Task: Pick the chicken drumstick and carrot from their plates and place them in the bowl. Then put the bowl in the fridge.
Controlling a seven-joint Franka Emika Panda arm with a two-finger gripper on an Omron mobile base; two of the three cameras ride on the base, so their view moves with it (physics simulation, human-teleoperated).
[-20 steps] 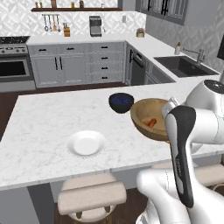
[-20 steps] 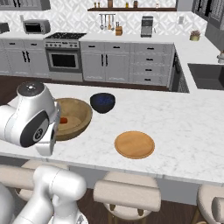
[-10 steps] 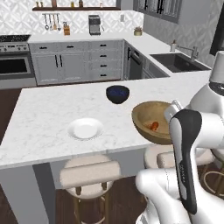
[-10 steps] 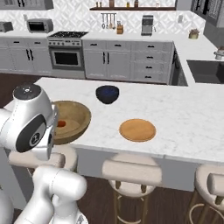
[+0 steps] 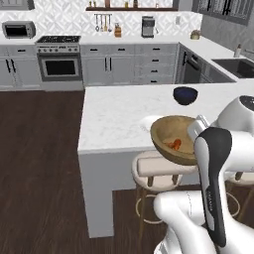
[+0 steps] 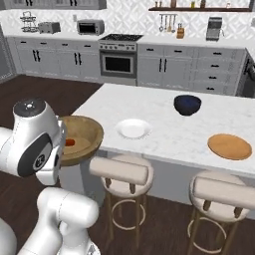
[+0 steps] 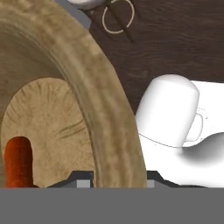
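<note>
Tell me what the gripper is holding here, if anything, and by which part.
The gripper holds the wooden bowl by its rim, one finger inside the wall and one outside. The bowl is lifted off the counter, food inside.

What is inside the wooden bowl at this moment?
Inside the wooden bowl an orange-red piece lies on the bottom; in the hand view it looks like the carrot. Whether the drumstick is also there cannot be told, because the arm and the bowl's own wall cover part of the inside.

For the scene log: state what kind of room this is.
A rendered home kitchen: a stove with oven, a microwave, a sink, and a marble island with bar stools.
</note>
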